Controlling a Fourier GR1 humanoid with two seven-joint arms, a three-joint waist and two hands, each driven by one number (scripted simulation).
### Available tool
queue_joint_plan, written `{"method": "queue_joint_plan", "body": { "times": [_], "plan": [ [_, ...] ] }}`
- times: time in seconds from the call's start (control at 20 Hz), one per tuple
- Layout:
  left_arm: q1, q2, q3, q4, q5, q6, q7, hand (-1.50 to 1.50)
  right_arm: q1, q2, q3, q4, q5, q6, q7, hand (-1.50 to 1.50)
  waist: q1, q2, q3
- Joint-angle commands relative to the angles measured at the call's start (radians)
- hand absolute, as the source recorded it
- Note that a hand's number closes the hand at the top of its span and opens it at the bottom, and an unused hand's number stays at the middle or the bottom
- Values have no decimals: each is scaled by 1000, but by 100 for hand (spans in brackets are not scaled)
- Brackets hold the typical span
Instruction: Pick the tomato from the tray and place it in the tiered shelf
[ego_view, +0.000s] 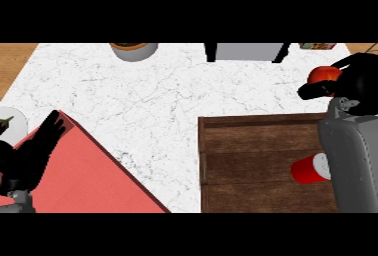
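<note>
The tomato (323, 75) is held by the right hand (356, 80), whose fingers are curled round it, above the marble worktop (148, 100) at about two o'clock in the view. It is already off the wooden tray (244, 160), which lies at about four o'clock with a red can standing on it.

A risk is judged here: the tiered shelf (247, 51) stands at about one o'clock, only partly in view at the upper edge, so its levels cannot be seen. If the tomato is released too early or too low, it could hit the dark frame and roll away over the worktop (it is round). The grey right forearm (351, 150) crosses the tray close to the can, which could be knocked by a sideways swing.

The right arm is stretched forward. The left hand (29, 150) is resting at about eight o'clock with relaxed fingers, over a red mat (88, 180), and holds nothing.
</note>
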Motion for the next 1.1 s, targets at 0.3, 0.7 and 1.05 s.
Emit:
{"method": "queue_joint_plan", "body": {
  "times": [0.3, 0.7, 1.05],
  "plan": [
    [26, 1, 16, 6, 2, -3, -6, 0, -267, 107, -58, -102, 286, 20, 281, 150, -4, -3, -1],
    [-25, -7, 21, 79, -18, 7, -27, 0, -414, 125, -101, -95, 470, 143, 226, 150, -20, 0, -1],
    [20, -20, 16, 33, -10, 0, -22, 0, -568, 9, -251, -15, 546, 341, 115, 150, -17, -4, -1]
  ]
}}
